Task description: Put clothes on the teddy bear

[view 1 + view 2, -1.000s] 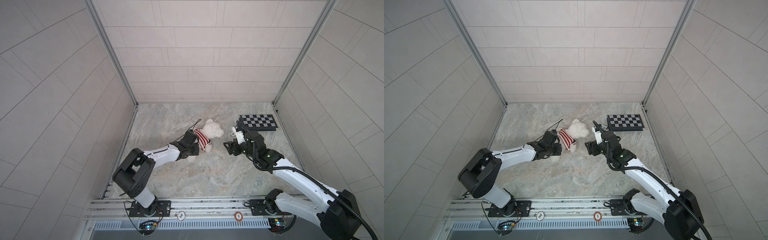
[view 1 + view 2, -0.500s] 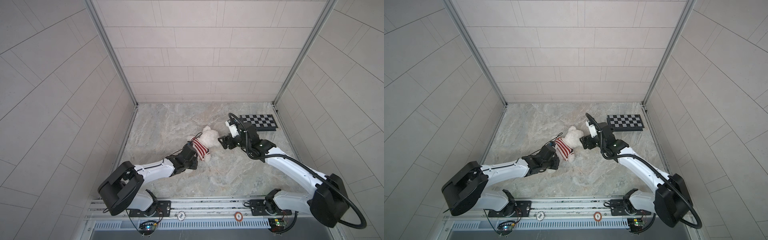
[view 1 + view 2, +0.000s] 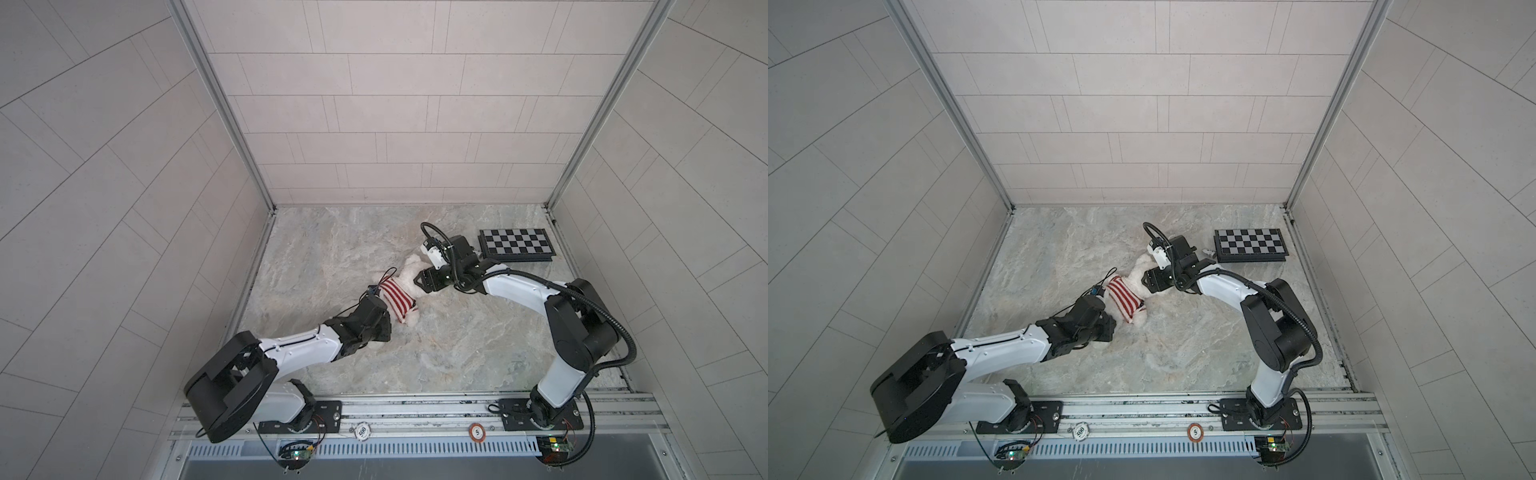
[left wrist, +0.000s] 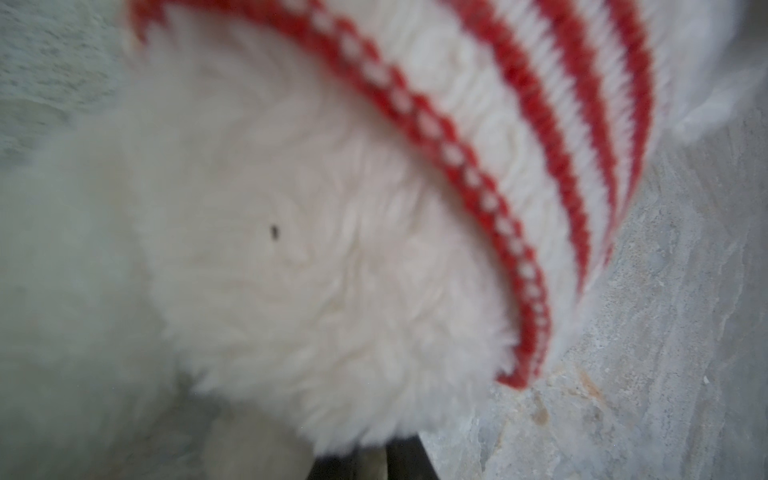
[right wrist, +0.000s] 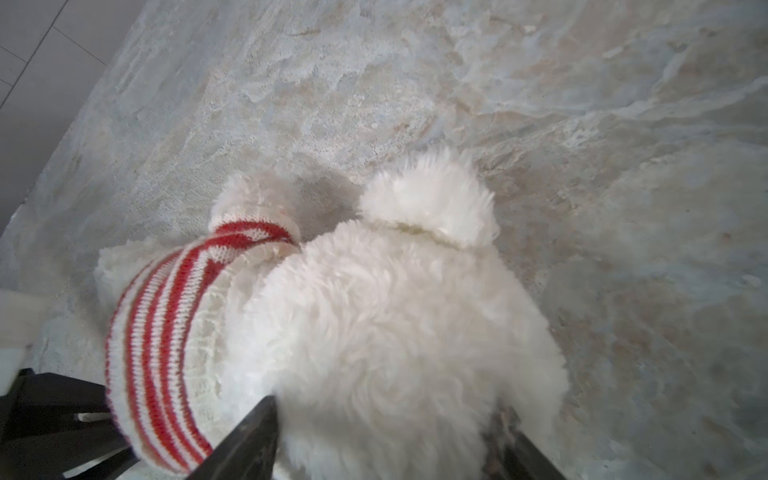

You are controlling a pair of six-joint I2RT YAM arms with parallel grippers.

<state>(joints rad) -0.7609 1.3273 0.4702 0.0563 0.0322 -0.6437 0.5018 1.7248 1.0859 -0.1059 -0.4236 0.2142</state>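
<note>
The bear (image 3: 409,271) is lying mid-tabletop (image 3: 457,345), sweater (image 3: 395,300) sitting round its torso. The right gripper (image 3: 419,285) is straddling the head, jaws spread. The left gripper (image 3: 384,328) is nosing into the legs, its jaws hiding in fur, so I'm not telling their state. I'm guessing a pinch on loose fur is going to slip, or a tug is going to bunch the sweater.

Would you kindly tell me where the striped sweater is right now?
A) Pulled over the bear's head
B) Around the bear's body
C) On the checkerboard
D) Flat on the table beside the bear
B: in a top view the red-and-white sweater wraps the body of the bear, whose white head sticks out bare.
</note>
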